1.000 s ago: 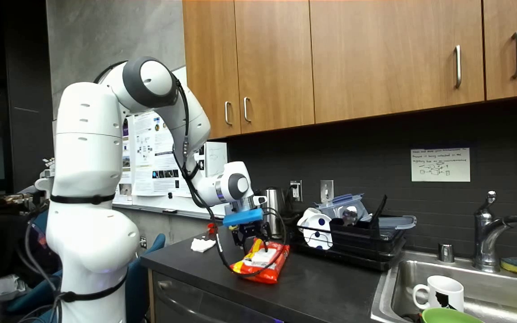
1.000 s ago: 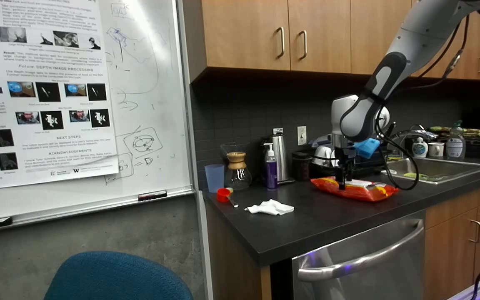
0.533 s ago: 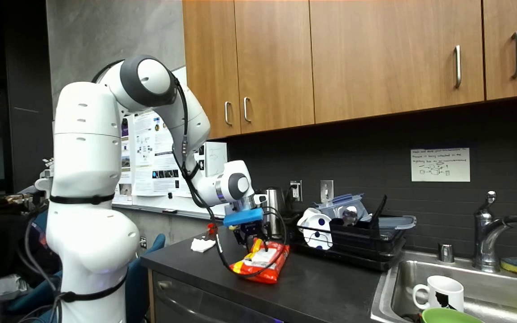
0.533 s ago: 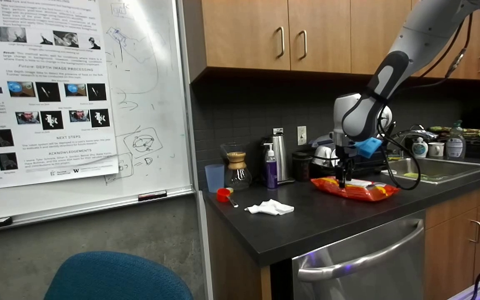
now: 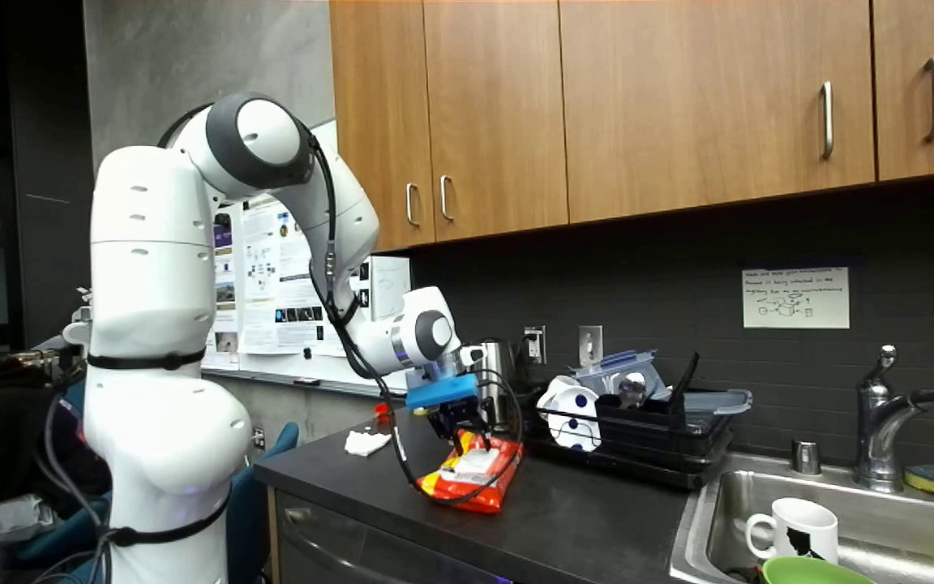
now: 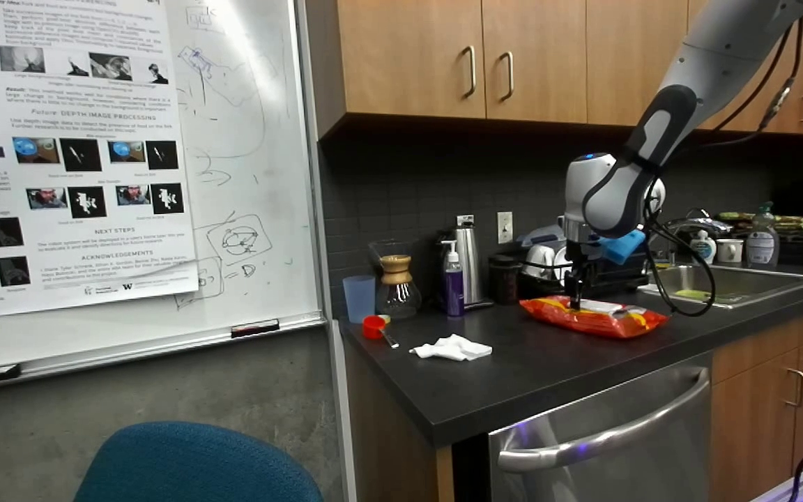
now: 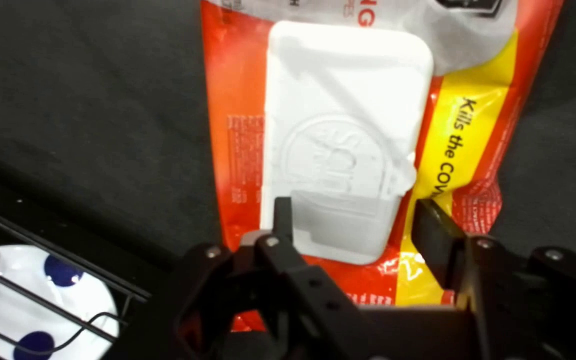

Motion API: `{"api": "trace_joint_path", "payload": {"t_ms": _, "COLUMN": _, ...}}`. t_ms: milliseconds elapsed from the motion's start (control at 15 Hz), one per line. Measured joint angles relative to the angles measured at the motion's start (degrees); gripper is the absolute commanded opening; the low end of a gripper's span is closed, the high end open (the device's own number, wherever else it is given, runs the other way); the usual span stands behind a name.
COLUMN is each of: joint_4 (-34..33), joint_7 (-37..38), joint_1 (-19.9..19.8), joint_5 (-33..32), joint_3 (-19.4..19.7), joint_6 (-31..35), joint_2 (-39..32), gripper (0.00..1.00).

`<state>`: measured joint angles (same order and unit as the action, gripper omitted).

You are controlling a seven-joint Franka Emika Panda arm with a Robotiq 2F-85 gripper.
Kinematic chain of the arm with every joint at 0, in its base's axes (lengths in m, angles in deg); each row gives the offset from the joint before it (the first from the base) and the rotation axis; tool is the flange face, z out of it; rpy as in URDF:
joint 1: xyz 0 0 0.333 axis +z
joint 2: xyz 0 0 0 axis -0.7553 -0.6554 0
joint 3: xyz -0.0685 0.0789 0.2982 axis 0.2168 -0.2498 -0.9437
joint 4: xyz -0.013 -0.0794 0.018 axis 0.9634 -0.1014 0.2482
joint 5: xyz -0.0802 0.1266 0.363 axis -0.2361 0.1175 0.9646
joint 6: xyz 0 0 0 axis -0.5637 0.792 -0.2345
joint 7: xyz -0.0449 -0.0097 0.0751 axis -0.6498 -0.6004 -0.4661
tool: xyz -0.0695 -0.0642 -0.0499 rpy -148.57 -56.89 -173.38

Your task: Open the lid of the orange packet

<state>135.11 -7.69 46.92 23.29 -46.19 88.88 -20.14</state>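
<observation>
Up close in the wrist view we have our hand (image 7: 354, 202), its fingers (image 7: 283, 217) apart, and we see nothing clamped between them. And there's the move: over this last second those fingers have drawn nearer each other, and the hand itself has shifted a little! One finger hangs over the lower left of the white lid (image 7: 343, 140), the other just past its right edge; whether either tip is touching, we can't tell.

The lid lies flat and closed, its small tab (image 7: 405, 175) poking out on the right, just ahead of that outer finger. So we'd call this the lining-up, with the opening itself not yet begun; the tighter gap looks to us like a way of getting one tip to work at the tab.

Underneath comes the packet (image 7: 238, 155), lying on the desk (image 6: 478, 383), and in both exterior views it hasn't budged, which should keep our aim true. But it looks soft, and we'd guess a sideways shove could wrinkle it or slide it along; a lift from under the tab should serve us better.

Further out, a spotted dish (image 7: 23, 270) sits in the rack (image 5: 661, 454), near the packet; farther still, along the desk, the sink (image 6: 771, 282), well apart from the action.
</observation>
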Motion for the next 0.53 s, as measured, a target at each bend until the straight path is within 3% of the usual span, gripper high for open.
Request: {"api": "trace_joint_path", "payload": {"t_ms": 533, "joint_4": 0.9, "joint_7": 4.3, "joint_1": -0.3, "joint_5": -3.4, "joint_3": 0.5, "joint_6": 0.3, "joint_2": 0.6, "gripper": 0.60}}
